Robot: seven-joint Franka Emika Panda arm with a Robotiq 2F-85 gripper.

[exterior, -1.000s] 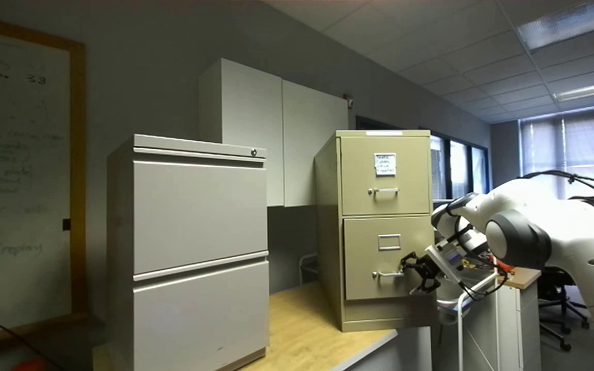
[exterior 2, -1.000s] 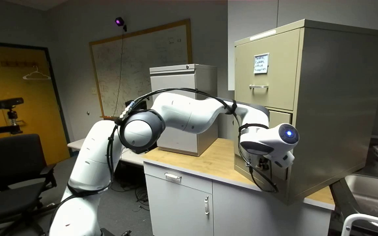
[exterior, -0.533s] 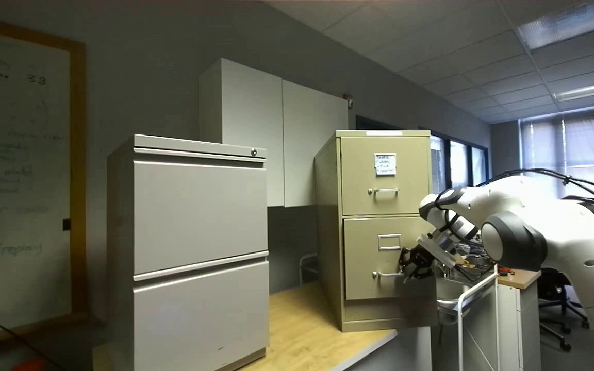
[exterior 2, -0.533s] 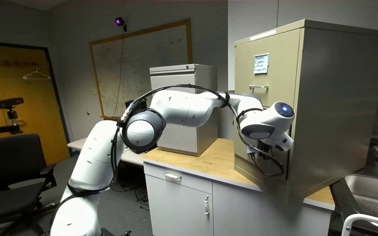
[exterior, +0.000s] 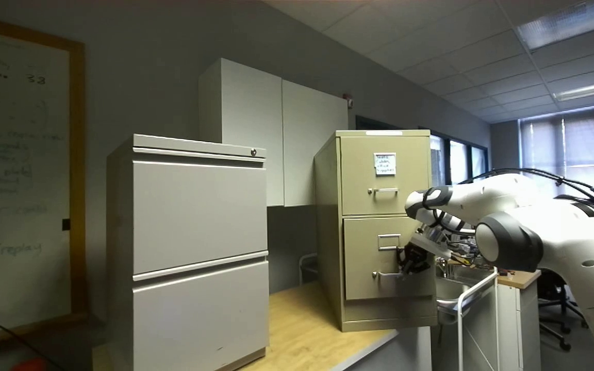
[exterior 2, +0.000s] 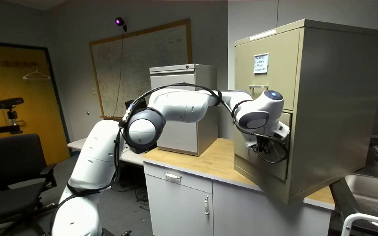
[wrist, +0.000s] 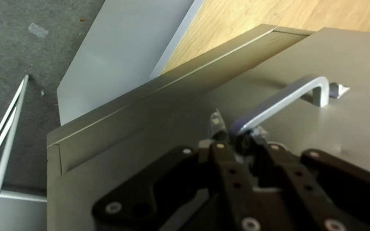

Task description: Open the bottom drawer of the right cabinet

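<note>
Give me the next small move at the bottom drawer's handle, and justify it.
Probably squeeze the end effector firmly onto the silver handle before pulling: in the wrist view the fingers straddle it, but firm contact on both sides can't be confirmed, and the bottom drawer looks at most slightly ajar.

handle (wrist: 281, 102) of btm drawer (wrist: 361, 134) w/ one end hidden by tool (wrist: 237, 131), whiteboard txt (exterior: 5, 171) mostly illegible
</note>
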